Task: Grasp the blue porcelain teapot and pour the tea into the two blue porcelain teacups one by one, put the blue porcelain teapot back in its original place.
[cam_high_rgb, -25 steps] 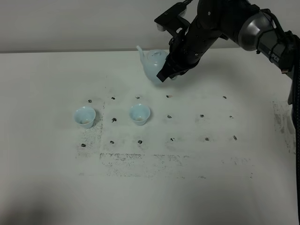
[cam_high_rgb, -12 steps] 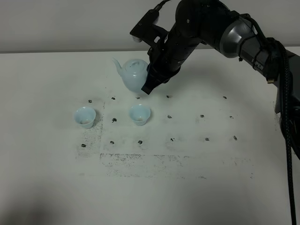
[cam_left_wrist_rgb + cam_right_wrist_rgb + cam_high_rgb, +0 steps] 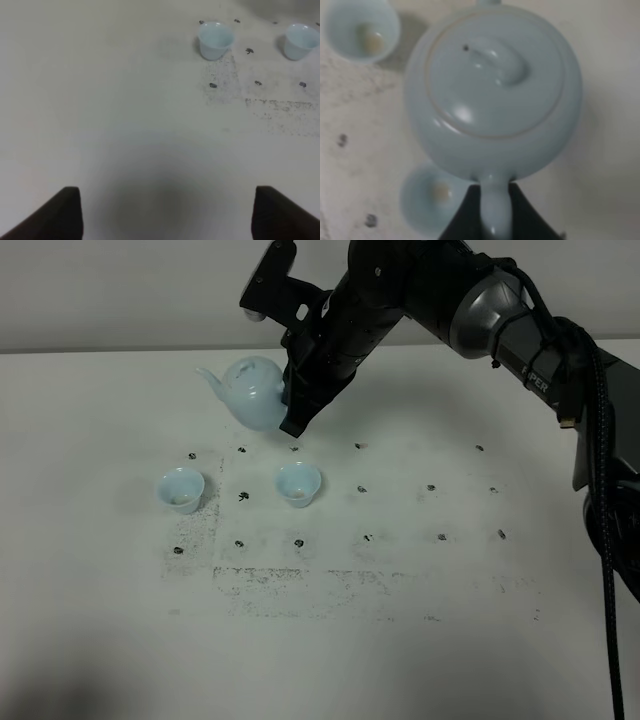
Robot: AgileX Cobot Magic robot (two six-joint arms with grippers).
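Observation:
The pale blue porcelain teapot (image 3: 250, 390) hangs in the air above the table, behind the gap between the two cups, spout pointing left. My right gripper (image 3: 292, 412) is shut on its loop handle (image 3: 495, 205), a dark finger (image 3: 464, 216) on either side. From the right wrist I look down on the lidded teapot (image 3: 492, 95) with one teacup (image 3: 360, 30) beyond it and the other teacup (image 3: 427, 205) partly hidden under it. Both teacups stand upright on the table, left teacup (image 3: 180, 489) and right teacup (image 3: 298, 483). My left gripper (image 3: 170, 220) is open over bare table, far from the left teacup (image 3: 215, 39) and the right teacup (image 3: 301, 41).
The white table (image 3: 400, 620) bears a grid of small black marks (image 3: 362, 488) and smudged dark lines around the cups. A black cable (image 3: 600, 480) runs down the right arm at the right edge of the high view.
The right arm has carried the teapot to the left, from behind and right of the right teacup to behind the gap between the cups. The cups have not moved.

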